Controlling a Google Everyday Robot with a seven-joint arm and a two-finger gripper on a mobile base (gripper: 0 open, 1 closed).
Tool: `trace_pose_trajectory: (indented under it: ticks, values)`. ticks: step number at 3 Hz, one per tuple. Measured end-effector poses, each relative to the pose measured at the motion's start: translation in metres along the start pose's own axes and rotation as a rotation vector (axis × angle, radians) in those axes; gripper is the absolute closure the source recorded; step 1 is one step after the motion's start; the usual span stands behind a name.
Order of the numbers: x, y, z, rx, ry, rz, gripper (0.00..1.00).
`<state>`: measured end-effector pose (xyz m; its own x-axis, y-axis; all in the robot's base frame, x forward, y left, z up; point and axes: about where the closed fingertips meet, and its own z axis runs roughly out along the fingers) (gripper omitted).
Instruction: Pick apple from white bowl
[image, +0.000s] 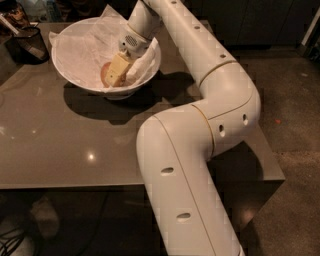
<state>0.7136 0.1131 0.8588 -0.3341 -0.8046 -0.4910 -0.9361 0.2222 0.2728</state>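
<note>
One apple (104, 75) lies low in the white bowl (66, 74), right of the bowl's centre, nested in the crumpled paper (90, 45) lining it. The gripper (116, 74) reaches down over the bowl's right rim and sits against the apple's right side, likely placed for the grasp. Whether it is clamped on the fruit or spread, I cannot tell. Under the bowl is the tabletop (60, 145); a dark mesh cup (27, 45) stands left of the bowl.
</note>
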Motion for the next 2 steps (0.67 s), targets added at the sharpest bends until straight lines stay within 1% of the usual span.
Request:
trace_pose_trajectory:
  ticks: [1,2]
  values:
    - [0.0,0.0,0.0,0.0,0.0,0.0,1.0]
    - [-0.0073,-0.0029,-0.0033,0.024,-0.024,-0.007,1.0]
